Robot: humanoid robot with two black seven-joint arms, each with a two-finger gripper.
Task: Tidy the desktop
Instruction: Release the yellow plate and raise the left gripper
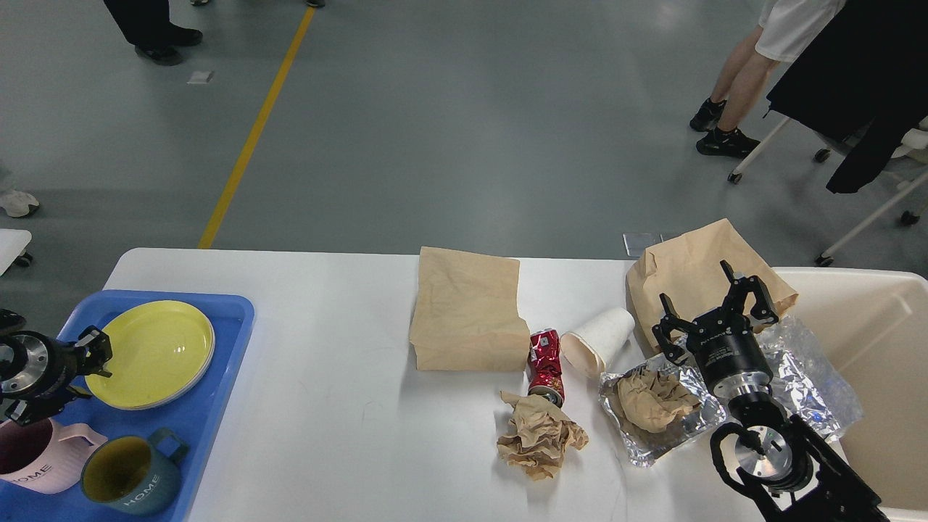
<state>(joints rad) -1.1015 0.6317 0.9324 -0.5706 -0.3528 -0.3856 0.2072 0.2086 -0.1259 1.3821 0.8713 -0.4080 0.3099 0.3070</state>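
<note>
The white desktop (326, 377) carries litter on its right half: a flat brown paper bag (467, 312), a crushed red can (545, 366), a white paper cup (598, 339) on its side, a crumpled brown paper (540, 435), and a foil sheet (681, 435) holding a paper ball (652, 399). My right gripper (714, 308) stands open above the foil, in front of a second brown bag (689, 264). My left gripper (87, 366) is open at the left rim of a yellow plate (156, 351), which lies flat on a stack.
A blue tray (203, 420) at the left holds the plates, a pink mug (32, 453) and a teal mug (127, 475). A cream bin (881, 348) stands at the right table end, with more crumpled foil (815, 377) beside it. People and a chair are on the floor beyond.
</note>
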